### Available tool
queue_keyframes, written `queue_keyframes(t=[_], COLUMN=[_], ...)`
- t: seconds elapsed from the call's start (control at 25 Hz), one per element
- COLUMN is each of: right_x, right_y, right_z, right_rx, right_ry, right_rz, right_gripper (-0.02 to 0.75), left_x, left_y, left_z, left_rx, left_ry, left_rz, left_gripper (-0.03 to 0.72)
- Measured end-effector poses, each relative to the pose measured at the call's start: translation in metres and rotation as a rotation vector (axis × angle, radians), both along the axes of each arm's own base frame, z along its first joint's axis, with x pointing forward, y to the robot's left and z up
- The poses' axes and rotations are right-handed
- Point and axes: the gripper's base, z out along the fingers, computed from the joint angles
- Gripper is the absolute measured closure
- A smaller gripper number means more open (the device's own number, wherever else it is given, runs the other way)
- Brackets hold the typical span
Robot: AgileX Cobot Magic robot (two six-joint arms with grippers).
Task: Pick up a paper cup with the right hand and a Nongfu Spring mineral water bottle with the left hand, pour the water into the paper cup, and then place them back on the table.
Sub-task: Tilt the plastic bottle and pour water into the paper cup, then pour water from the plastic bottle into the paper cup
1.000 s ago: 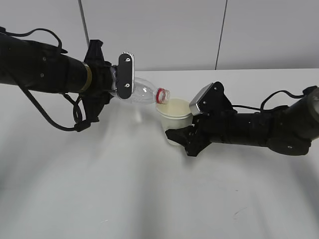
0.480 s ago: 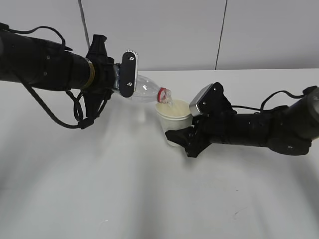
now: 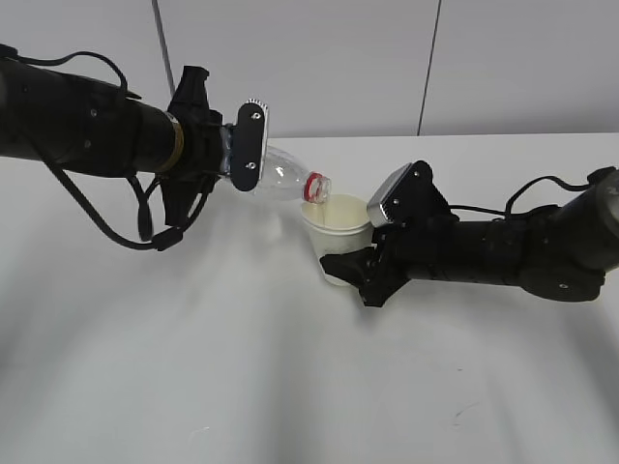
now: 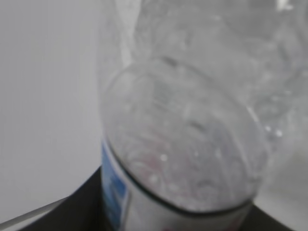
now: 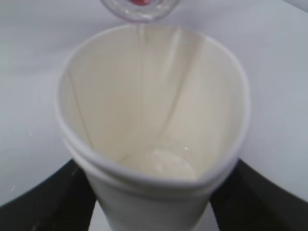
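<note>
left hand [image 3: 230,159] is clamped on the nongfu spring mineral water bottle [image 3: 280,177], long axis tipped down to the right, mouth just over the paper cup [image 3: 338,232]. right hand [image 3: 360,275] grips that cup toward the table's [image 3: 242,387] far edge; i think water [image 5: 168,163] has pooled inside.

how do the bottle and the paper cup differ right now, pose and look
The Nongfu Spring mineral water bottle is tipped nearly sideways, mouth down toward the cup; the paper cup stands upright. The bottle is clear plastic with a red neck ring; the cup is opaque off-white. Shared: each is gripped by a claw, left claw on the bottle, right claw on the cup.
</note>
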Motion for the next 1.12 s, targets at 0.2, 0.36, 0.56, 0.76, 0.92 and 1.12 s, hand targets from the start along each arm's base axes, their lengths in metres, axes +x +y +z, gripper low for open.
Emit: queue_keyframes(t=[0.2,0.36,0.56,0.76,0.92,1.12], right_x=[-0.0004,-0.001,-0.0023,-0.0024,-0.0025,-0.0029], right_y=[0.0002,0.0005,0.0012,0.0013,0.0014,0.0016], right_z=[-0.0002,-0.0005,-0.0011,-0.0012,-0.0011,-0.0013], right_rx=[-0.003,-0.009,-0.021,-0.022,-0.02,-0.024], right_ry=[0.0,-0.001,-0.004,-0.003,-0.004,-0.005], right_rz=[0.007,0.017,0.038,0.04,0.041,0.048], right_gripper=[0.243,0.243,0.243,0.243,0.243,0.243], left_x=[0.0001,0.0002,0.0005,0.0009,0.0012,0.0015], left_y=[0.0,0.0001,0.0006,0.0011,0.0013,0.0017], left_z=[0.0002,0.0002,0.0006,0.0011,0.0014,0.0017], left_rx=[0.008,0.01,0.026,0.036,0.051,0.062], left_ry=[-0.004,-0.005,-0.013,-0.02,-0.028,-0.034], left_rz=[-0.005,-0.005,-0.01,-0.009,-0.017,-0.019], left_gripper=[0.377,0.377,0.377,0.377,0.377,0.377])
